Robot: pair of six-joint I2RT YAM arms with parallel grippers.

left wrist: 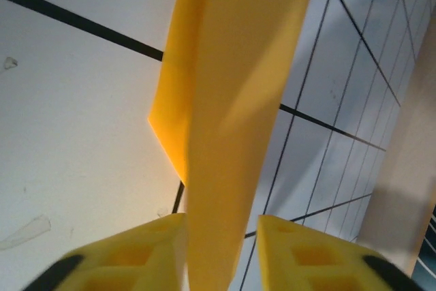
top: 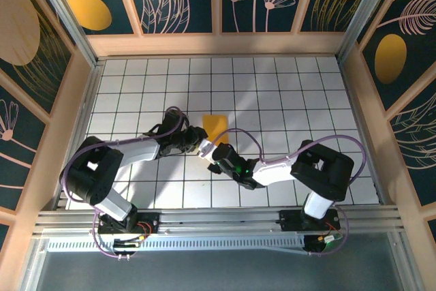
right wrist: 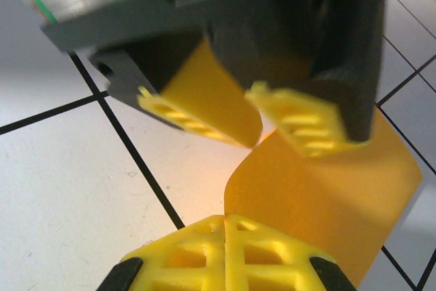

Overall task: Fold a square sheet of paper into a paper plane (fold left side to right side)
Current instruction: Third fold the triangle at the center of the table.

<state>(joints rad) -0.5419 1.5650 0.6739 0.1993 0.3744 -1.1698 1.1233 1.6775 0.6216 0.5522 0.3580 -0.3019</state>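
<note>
Bright, even light from above, soft shadows on the white surface.
Top view crisp; close in, yellow fingers blur at the bottom edge, the paper glows warm, and the left gripper above it smears out of focus.

Two arms, left and right: white shells, black joint housings. Purple cable loops along each. Small green light on right forearm. Black bases, red wiring. Left gripper: fingers bright yellow, hollow-celled, black-backed.
</note>
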